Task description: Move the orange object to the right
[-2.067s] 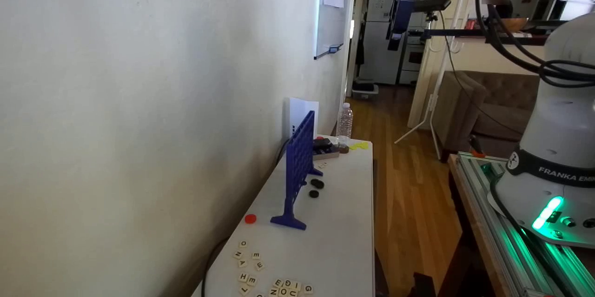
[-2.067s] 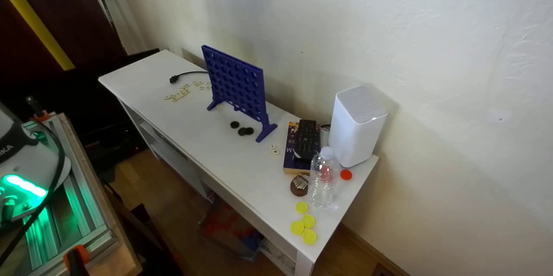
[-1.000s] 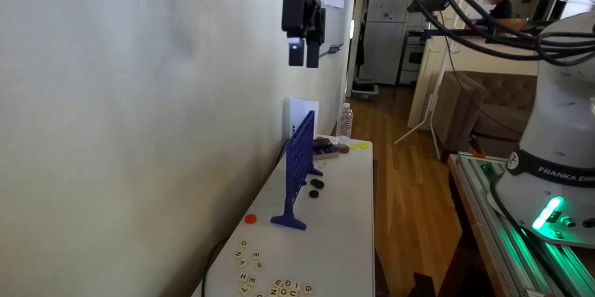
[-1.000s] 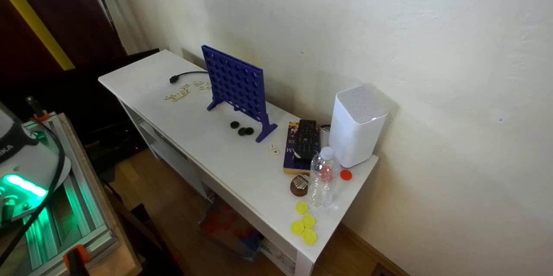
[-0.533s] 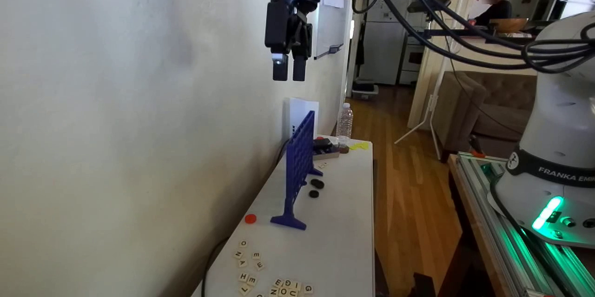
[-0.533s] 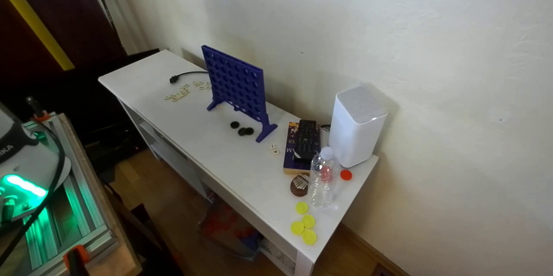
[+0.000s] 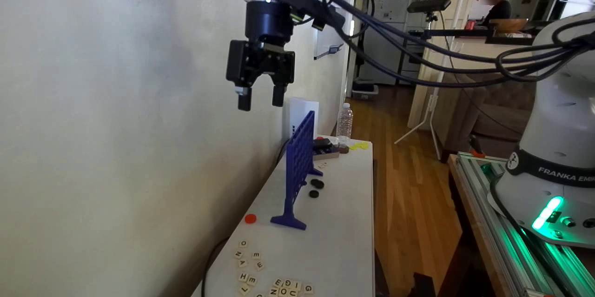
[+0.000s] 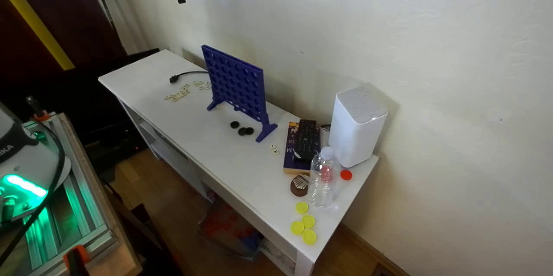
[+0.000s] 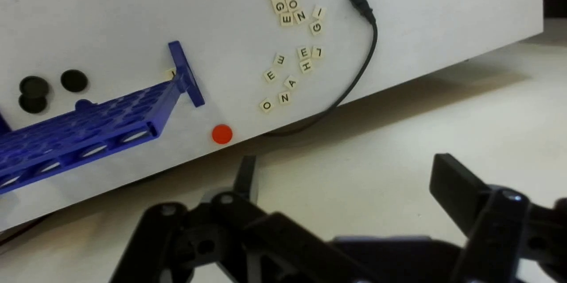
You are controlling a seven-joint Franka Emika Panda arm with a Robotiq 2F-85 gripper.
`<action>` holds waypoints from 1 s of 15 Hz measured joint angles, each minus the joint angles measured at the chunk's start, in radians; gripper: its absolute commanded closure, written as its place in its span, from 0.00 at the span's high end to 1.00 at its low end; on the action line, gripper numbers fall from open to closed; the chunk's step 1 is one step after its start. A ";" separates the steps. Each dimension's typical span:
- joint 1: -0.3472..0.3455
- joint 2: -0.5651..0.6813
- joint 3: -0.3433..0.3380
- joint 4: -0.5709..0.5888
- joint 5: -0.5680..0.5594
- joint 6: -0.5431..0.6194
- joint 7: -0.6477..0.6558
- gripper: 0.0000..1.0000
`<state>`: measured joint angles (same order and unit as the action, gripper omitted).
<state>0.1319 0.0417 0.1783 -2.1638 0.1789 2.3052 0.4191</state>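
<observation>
Gripper (image 7: 261, 101) spread wide, pinching nothing, high above table (image 7: 339, 241)

Orange disc (image 9: 222, 134) flat on table, nr wall-side edge, nr end of blue stand (image 7: 292, 167); ltr tiles (image 9: 304, 52) close by, blk discs (image 7: 314, 194) on stand's room side, look-alike disc (image 8: 346, 175) nr bottle (image 8: 319, 190)

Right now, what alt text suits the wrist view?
An orange-red disc lies near a white table's edge, between a blue stand and letter tiles. An open, empty pincer shows at the bottom; black discs lie at left.
</observation>
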 measured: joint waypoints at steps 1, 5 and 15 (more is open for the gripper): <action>0.008 0.031 0.000 0.014 -0.046 0.041 0.071 1.00; 0.034 0.144 -0.025 0.065 -0.187 0.153 0.212 1.00; 0.048 0.359 -0.113 0.181 -0.246 0.141 0.058 1.00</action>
<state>0.1804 0.4005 0.0654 -1.9823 -0.0676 2.4458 0.4773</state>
